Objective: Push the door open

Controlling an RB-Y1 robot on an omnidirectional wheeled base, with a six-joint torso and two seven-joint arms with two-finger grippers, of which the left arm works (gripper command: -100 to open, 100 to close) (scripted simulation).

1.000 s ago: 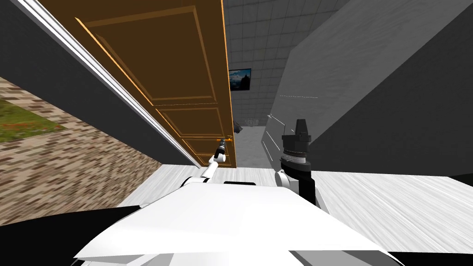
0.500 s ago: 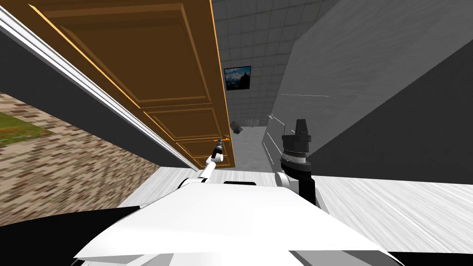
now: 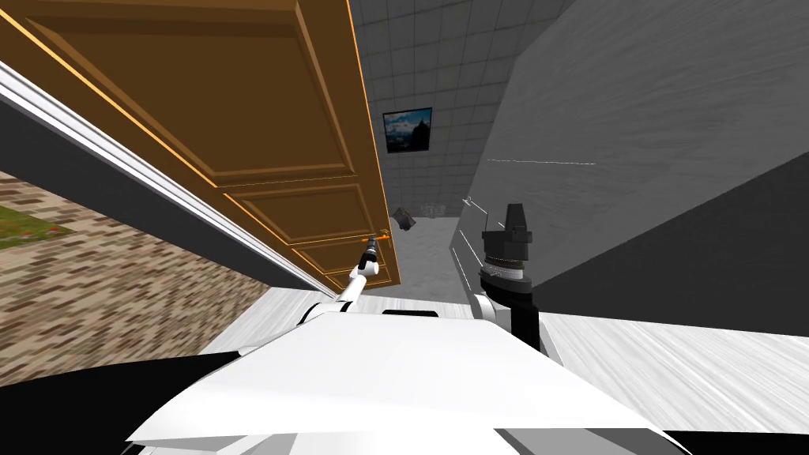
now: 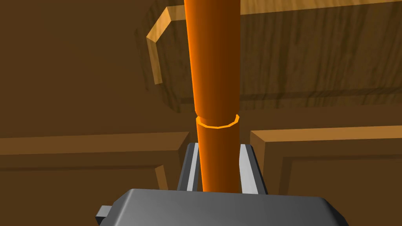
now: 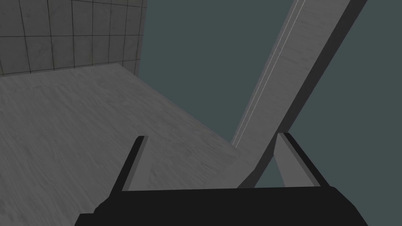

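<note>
A brown panelled door (image 3: 261, 118) stands ajar at my left front, its free edge toward the gap ahead. Its orange lever handle (image 3: 380, 236) juts from the door near that edge. My left gripper (image 3: 368, 254) reaches up to it. In the left wrist view the orange handle (image 4: 215, 98) runs between my two fingers (image 4: 248, 168), which press its sides, with the brown door panels (image 4: 78, 78) right behind. My right gripper (image 3: 515, 215) is raised to the right of the doorway, and its wrist view shows the right gripper (image 5: 208, 164) open with nothing between the fingers.
A grey wall (image 3: 632, 118) flanks the opening on the right. Beyond the gap lies a tiled room with a framed picture (image 3: 407, 130) and grey floor (image 3: 423, 245). A white door frame (image 3: 142, 170) and brick paving (image 3: 103, 292) lie to the left.
The door has swung further away from me and the gap beside it has widened. My left gripper has followed the handle, still clamped on it. The right arm has kept its pose.
</note>
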